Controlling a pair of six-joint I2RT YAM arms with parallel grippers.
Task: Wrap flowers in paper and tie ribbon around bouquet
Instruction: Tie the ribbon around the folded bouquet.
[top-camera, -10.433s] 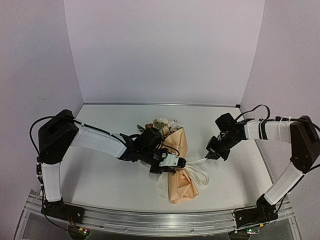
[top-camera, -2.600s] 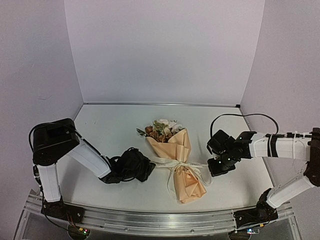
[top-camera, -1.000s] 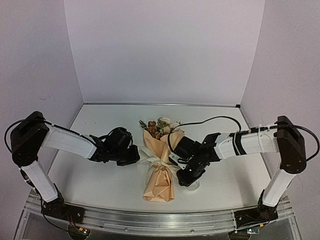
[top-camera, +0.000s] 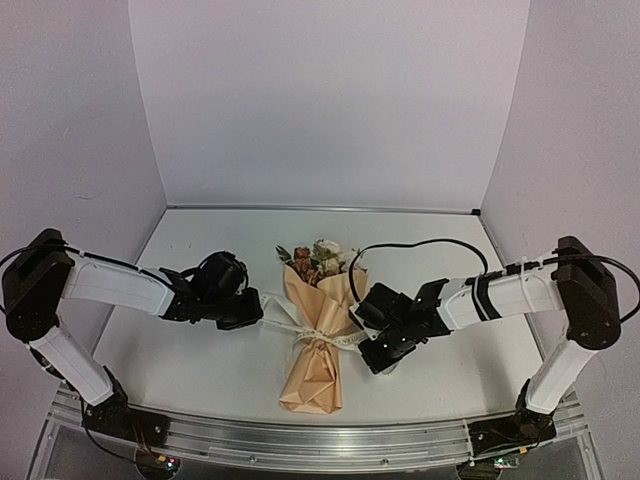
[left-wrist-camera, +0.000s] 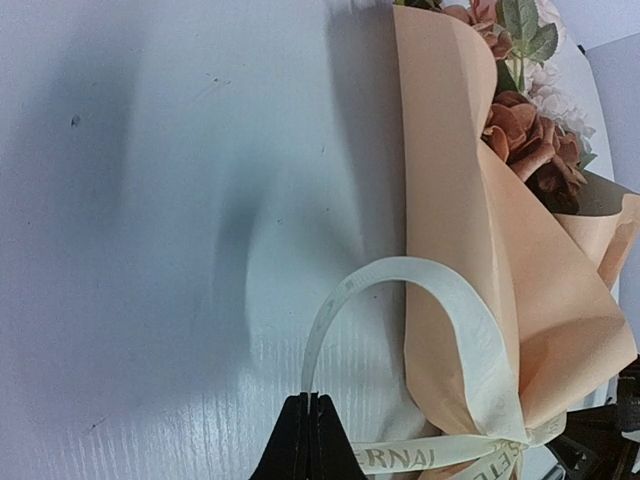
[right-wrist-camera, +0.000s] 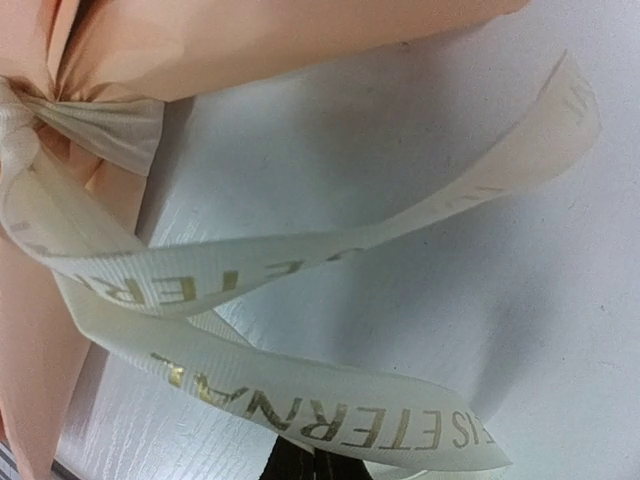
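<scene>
Got bouquet (top-camera: 316, 330) lying flat mid-table (top-camera: 200, 250), with flowers (top-camera: 318, 255) at its 12 o'clock end and paper (top-camera: 312, 375) cone tapering to 6 o'clock. See ribbon (top-camera: 322, 338) cinched round the waist, knotted on top. At 9 o'clock of knot, found left gripper (top-camera: 255, 318) with fingers (left-wrist-camera: 298, 445) closed, pinching a ribbon loop that arcs back to the knot. At 3 o'clock, found right gripper (top-camera: 372, 352) closed on the lettered ribbon tail. Noted a second strand curling loose over the table just beside it.
</scene>
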